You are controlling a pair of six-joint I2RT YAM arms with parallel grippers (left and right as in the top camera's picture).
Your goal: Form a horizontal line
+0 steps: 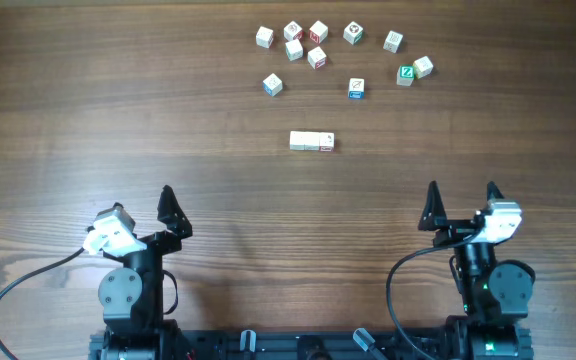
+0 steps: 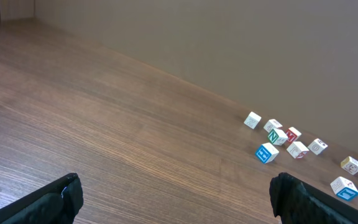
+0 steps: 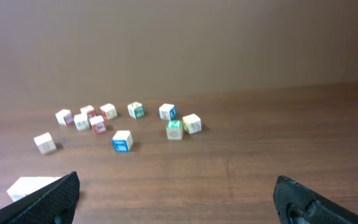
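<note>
The horizontal line [image 1: 311, 141] is a short row of three whitish cubes touching side by side at the table's middle, its right cube with a red mark. Its left end shows in the right wrist view [image 3: 31, 186] at the lower left, partly behind my finger. My left gripper [image 1: 171, 212] is open and empty at the near left, well short of the row; only bare table lies between its fingers [image 2: 176, 199]. My right gripper [image 1: 461, 203] is open and empty at the near right [image 3: 179, 199].
Several loose letter cubes lie scattered at the far side: a white cluster [image 1: 293, 42], a blue-marked cube [image 1: 356, 89], a green Z cube [image 1: 405, 74]. They also show in the left wrist view [image 2: 278, 137] and the right wrist view [image 3: 122, 141].
</note>
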